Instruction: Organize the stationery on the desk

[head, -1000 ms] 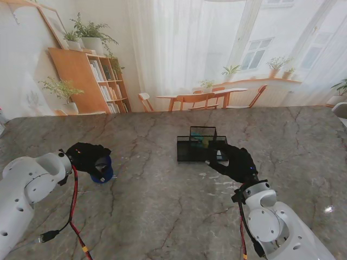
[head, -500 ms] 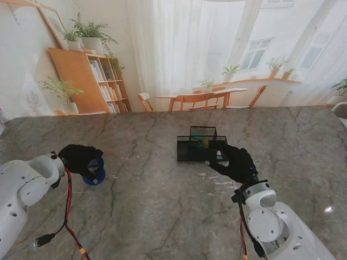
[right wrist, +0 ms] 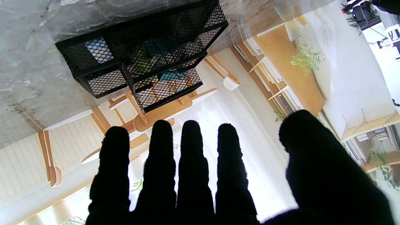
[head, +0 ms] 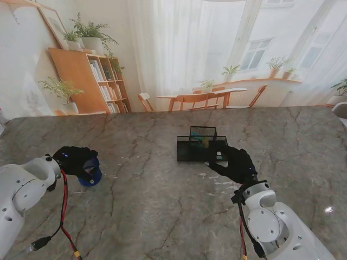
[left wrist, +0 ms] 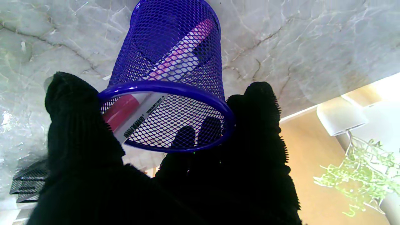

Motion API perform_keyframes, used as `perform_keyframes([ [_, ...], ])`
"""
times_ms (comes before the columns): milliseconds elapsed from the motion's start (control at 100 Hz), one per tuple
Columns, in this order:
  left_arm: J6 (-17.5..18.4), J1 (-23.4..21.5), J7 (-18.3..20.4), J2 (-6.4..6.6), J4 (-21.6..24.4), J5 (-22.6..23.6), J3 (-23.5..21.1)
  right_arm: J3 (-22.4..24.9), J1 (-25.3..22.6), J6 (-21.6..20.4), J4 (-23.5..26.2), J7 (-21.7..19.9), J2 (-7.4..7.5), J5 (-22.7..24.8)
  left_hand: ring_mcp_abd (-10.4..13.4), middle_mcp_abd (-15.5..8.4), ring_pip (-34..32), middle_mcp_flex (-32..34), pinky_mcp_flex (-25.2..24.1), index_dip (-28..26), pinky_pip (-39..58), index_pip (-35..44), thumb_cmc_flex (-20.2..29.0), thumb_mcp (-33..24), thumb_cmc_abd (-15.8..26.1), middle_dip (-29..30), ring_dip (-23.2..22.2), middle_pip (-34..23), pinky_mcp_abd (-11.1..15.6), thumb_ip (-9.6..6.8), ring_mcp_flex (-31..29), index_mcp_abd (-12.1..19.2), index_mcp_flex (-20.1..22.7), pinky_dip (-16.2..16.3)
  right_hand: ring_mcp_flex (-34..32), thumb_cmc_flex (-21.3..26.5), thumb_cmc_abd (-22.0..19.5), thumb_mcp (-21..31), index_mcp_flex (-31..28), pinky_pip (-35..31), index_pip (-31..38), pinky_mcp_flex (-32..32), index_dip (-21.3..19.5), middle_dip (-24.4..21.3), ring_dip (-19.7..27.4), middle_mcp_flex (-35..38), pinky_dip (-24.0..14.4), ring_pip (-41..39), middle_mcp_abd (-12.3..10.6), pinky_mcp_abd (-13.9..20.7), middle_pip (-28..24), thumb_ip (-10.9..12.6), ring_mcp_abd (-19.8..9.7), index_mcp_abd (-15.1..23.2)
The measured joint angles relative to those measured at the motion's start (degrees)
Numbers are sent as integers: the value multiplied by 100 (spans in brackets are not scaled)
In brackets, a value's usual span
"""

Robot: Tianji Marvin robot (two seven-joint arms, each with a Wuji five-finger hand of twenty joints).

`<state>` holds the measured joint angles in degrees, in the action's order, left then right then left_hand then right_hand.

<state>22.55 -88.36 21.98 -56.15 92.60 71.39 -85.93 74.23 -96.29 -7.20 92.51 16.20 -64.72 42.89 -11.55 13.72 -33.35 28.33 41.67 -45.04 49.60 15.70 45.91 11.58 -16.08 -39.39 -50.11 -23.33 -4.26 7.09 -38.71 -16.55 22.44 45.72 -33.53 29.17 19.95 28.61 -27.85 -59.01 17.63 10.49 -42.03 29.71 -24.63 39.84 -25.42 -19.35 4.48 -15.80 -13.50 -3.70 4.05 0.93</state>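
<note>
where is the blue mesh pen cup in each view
Stand view: blue mesh pen cup at the table's left, gripped by the left hand.
Left wrist view: fills the centre, a pink marker inside.
Right wrist view: not in it.
Shared landmark: black mesh organizer.

The table (head: 162,216) is grey-brown marble crossed by dark veins. The pen cup (left wrist: 175,78) is deep blue-violet wire mesh with a solid blue rim, and the marker (left wrist: 150,93) inside it is pink and white with dark lettering. The organizer (right wrist: 140,56) is black mesh — teal and yellowish patches show through it. Both hands — left hand (head: 76,160) and right hand (head: 234,164) — wear black, fuzzy gloves. The arms are white, with red cables.
</note>
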Motion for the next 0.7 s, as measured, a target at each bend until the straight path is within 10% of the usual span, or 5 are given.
perform_keyframes([
  [310,-141,9,288,1,1,-404,26,-9,5,-1,-5,3,0,-4,-97,23,844,-184,-1158,997,77,-764,56,-107,336,1071,865,1243,-955,0,437,198,-186,215,-1,0,-12,0,0,0,0,0,0,6,-2,1,-1,0,1,-20,0,1,1,-1],
  [700,-181,-123,395,-12,187,-523,-67,-24,8,9,-5,-1,0,-13,-104,-341,1619,-455,-2137,1300,238,-956,-211,-848,951,1564,1805,1738,-1903,-7,953,465,-558,-545,-1,0,-14,-1,0,0,0,0,0,56,-3,2,-3,0,4,-22,0,1,2,-1],
])
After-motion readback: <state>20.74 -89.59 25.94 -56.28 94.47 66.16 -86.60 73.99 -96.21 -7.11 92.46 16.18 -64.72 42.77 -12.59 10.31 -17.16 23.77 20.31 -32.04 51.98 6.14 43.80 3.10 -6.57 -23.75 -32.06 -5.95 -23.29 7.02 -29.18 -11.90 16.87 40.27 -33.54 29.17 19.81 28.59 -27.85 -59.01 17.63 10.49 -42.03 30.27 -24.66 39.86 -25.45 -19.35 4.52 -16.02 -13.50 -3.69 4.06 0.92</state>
